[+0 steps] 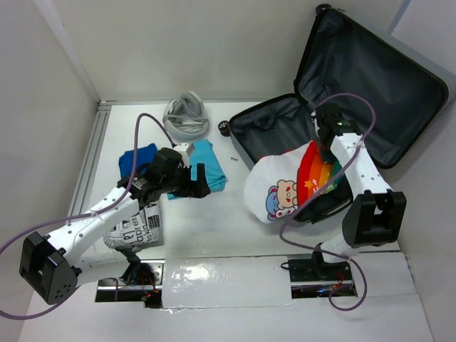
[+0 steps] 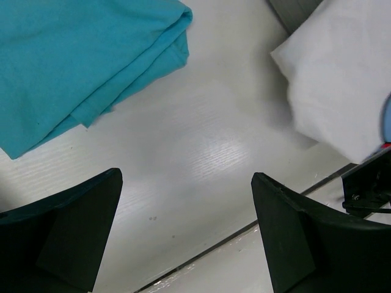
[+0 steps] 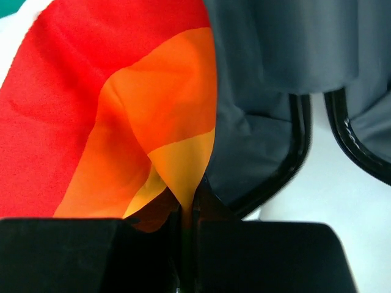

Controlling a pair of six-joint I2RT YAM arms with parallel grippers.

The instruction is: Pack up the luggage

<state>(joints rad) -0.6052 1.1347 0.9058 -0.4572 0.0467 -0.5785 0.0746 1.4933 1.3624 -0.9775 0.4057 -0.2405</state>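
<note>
White table (image 1: 235, 214), boxed in by plain white walls (image 1: 43, 85) on the left, back and right.

Clutter on the left half of the top view:
- A grey bundle (image 1: 187, 117) sits at the back edge; it can't be identified.
- A blue cloth (image 1: 139, 158) and a folded teal cloth (image 1: 210, 158) lie side by side mid-left. The left arm's wrist covers the strip between them.
- A newsprint packet (image 1: 135, 231) sits lower left, partly under the left arm.

The suitcase (image 1: 370, 92) fills the upper right. It is unzipped, the lid is swung back toward the right wall, and dark grey lining (image 3: 275, 91) shows in both halves. A black wheel (image 1: 224, 128) sticks out at the left corner of the lower half.

A white shirt (image 1: 274, 189) with a cartoon bear and a rainbow print is partly in the lower half. It drapes over the near left rim and spills onto the table. Whatever else is inside is hidden by the shirt and the right arm.

The right gripper (image 1: 318, 142) is over the lower half, at the rainbow end of the shirt. In the wrist view the right gripper (image 3: 186, 213) has its jaws pinched together on a fold of the orange and yellow fabric.

The left gripper (image 1: 196, 182) hangs just at the near edge of the teal cloth (image 2: 79, 67). In its wrist view the left gripper (image 2: 186, 232) has its fingers (image 2: 79, 226) spread wide and is holding nothing. Bare table lies below, and the edge of the shirt (image 2: 342, 79) shows at the upper right.
</note>
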